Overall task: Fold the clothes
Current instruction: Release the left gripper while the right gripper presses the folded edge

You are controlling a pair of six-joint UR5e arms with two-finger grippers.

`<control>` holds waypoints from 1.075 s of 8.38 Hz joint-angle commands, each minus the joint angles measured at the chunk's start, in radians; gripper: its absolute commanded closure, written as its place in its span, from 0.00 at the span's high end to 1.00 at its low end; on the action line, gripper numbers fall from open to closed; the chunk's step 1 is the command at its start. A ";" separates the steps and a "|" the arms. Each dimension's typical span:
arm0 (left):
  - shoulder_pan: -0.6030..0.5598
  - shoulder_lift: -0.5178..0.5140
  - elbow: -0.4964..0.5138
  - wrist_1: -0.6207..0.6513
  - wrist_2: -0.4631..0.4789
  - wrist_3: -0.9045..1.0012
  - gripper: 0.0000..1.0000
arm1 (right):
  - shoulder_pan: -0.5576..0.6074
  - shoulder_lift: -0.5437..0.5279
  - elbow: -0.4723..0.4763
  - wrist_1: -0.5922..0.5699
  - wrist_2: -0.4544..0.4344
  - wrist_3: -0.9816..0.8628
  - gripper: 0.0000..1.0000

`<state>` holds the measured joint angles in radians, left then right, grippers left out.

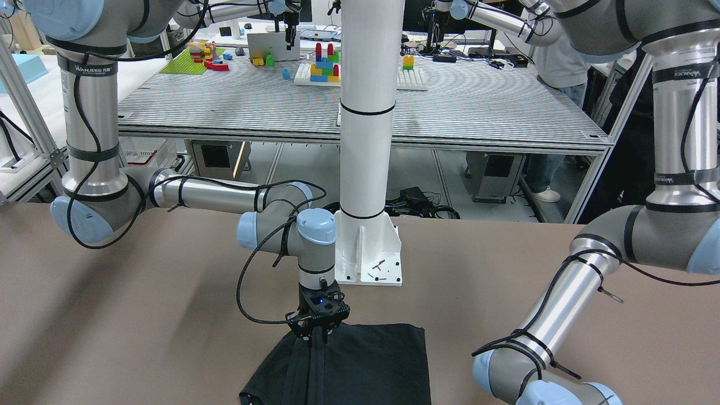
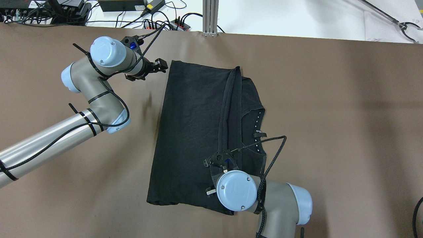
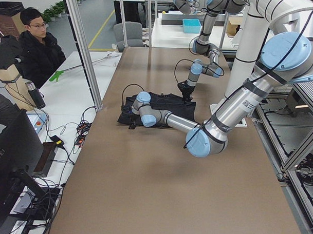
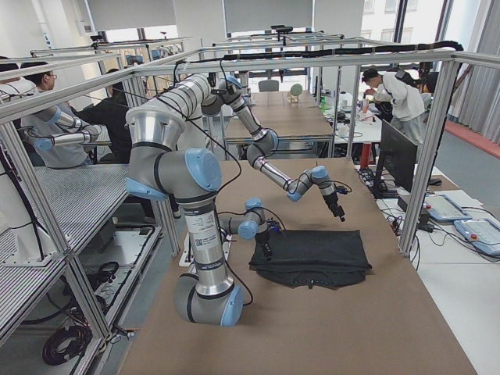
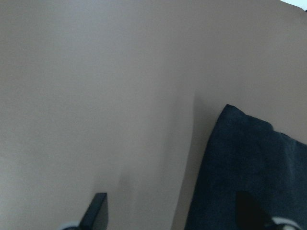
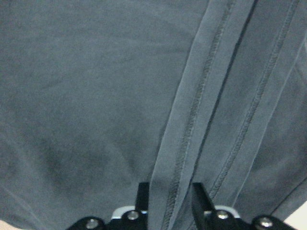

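Note:
The clothes, one black garment, lie flat in the middle of the brown table, with one side folded over so a hemmed edge runs down them. Pale dots line the neck edge on the right. My right gripper stands over the near end of that hem; in the right wrist view its fingers are closing around the hem strip. It also shows in the front view. My left gripper is open and empty just beside the garment's far left corner.
The white pole's base plate is bolted to the table behind the garment. Cables and power strips lie along the far edge, by an aluminium post. An operator sits beyond that edge.

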<state>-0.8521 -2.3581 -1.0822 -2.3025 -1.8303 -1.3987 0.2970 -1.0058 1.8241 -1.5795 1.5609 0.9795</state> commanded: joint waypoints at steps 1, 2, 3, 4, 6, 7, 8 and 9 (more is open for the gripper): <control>0.001 0.003 -0.001 0.000 0.003 -0.003 0.94 | -0.036 0.019 -0.028 -0.007 -0.036 -0.004 0.40; 0.001 0.000 0.001 0.002 0.002 -0.003 0.94 | -0.047 0.021 -0.031 -0.008 -0.053 -0.004 0.37; 0.001 0.000 0.001 0.002 0.002 -0.003 0.94 | -0.047 0.018 -0.032 -0.007 -0.054 -0.004 0.25; 0.001 0.003 0.001 0.002 0.002 -0.003 0.94 | -0.047 0.018 -0.032 -0.008 -0.054 -0.004 0.10; 0.001 0.008 0.001 0.000 0.008 -0.002 0.94 | -0.036 0.018 -0.026 -0.023 -0.042 -0.021 0.00; 0.001 0.008 0.001 0.002 0.008 -0.002 0.94 | -0.004 0.013 -0.026 -0.025 -0.032 -0.085 0.00; 0.001 0.010 -0.001 0.000 0.009 -0.003 0.94 | 0.008 0.006 -0.019 -0.025 -0.010 -0.099 0.00; 0.001 0.010 -0.002 0.000 0.011 -0.006 0.94 | 0.019 -0.031 0.028 -0.039 0.008 -0.099 0.00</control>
<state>-0.8514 -2.3497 -1.0820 -2.3018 -1.8220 -1.4015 0.2908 -0.9965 1.8034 -1.6035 1.5368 0.9040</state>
